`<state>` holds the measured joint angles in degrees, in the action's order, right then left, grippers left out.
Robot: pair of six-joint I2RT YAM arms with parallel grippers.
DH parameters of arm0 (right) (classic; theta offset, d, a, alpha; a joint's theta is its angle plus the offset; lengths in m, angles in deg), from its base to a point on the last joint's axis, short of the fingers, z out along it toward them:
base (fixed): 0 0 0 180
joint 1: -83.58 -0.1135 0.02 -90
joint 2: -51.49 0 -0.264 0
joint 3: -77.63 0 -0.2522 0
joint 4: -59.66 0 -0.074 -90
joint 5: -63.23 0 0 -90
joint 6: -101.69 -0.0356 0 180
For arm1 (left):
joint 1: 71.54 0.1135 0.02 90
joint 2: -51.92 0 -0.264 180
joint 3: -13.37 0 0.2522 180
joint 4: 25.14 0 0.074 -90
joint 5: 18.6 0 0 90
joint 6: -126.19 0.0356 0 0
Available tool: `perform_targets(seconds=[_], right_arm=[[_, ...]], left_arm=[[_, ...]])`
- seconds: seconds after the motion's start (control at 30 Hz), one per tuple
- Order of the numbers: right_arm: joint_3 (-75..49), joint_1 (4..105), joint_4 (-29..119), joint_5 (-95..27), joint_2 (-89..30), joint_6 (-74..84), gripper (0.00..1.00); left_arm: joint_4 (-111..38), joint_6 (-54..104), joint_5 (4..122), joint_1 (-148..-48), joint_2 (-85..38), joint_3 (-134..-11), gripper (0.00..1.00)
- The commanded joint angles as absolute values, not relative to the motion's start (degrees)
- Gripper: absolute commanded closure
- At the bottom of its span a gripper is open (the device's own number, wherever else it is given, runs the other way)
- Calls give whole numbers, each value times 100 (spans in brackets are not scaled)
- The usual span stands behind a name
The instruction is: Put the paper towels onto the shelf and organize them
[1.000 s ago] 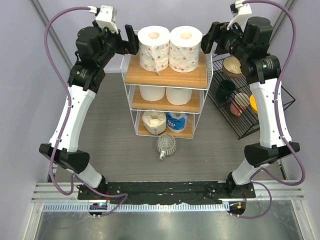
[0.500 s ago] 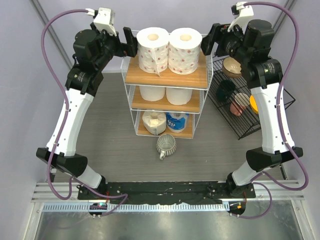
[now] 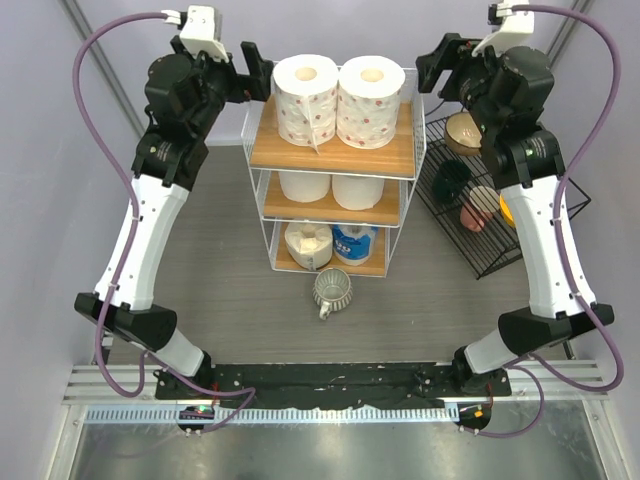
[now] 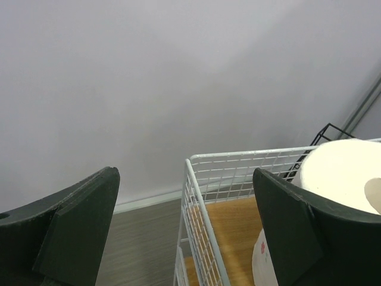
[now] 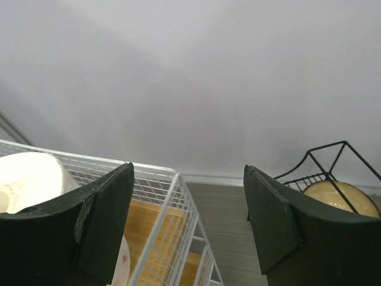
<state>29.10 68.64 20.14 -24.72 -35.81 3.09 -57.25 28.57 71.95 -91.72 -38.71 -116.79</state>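
The white wire shelf point(image 3: 331, 152) stands at the table's middle back. Two red-dotted rolls point(image 3: 307, 98) point(image 3: 371, 97) stand on its top board. Two plain white rolls point(image 3: 305, 185) point(image 3: 357, 189) stand on the middle board. A cream ragged roll point(image 3: 307, 244) and a blue-wrapped roll point(image 3: 353, 243) stand on the bottom board. My left gripper point(image 3: 254, 64) is open and empty beside the shelf's top left corner point(image 4: 196, 179). My right gripper point(image 3: 433, 66) is open and empty beside the top right corner point(image 5: 172, 196). One dotted roll point(image 4: 339, 179) shows in the left wrist view, the other point(image 5: 27, 179) in the right wrist view.
A clear glass mug point(image 3: 332, 291) stands on the table in front of the shelf. A black wire rack point(image 3: 495, 205) with bowls stands to the right, close under my right arm; its bowl point(image 5: 342, 196) shows in the right wrist view. Grey walls close in behind.
Both grippers have risen and drawn back outward from the top rolls, the left to the left and the right to the right. The rolls have not moved.
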Motion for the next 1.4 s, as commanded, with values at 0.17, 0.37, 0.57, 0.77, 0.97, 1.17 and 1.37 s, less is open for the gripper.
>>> perform_targets(seconds=[0.17, 0.37, 0.57, 0.77, 0.97, 1.17, 1.37], right_arm=[[889, 6837, 4370, -857, -1840, 448, 20], [-843, 6837, 4230, -515, -249, -41, 20], [-2339, 6846, 3722, -418, 1254, -623, 20], [-3420, 6846, 3071, -540, 2229, -1150, 19], [-4211, 6837, 2254, -822, 2986, -1493, 19], [-4730, 6846, 1411, -1103, 3962, -1573, 20], [-4889, 6837, 1163, -1157, 4561, -1888, 20]], left_arm=[[-4822, 2872, 8641, -9184, -2608, -10930, 0], [-6235, 2636, 10205, -9193, -1280, -9823, 0], [-7343, 1924, 10278, -9184, -101, -8232, 0], [-7996, 869, 9725, -9184, 1164, -6519, 0], [-8064, 350, 9486, -9193, 2501, -5348, 0], [-8531, 393, 9574, -9193, 3169, -4970, 0], [-8496, 358, 9513, -9184, 3601, -4759, 0]])
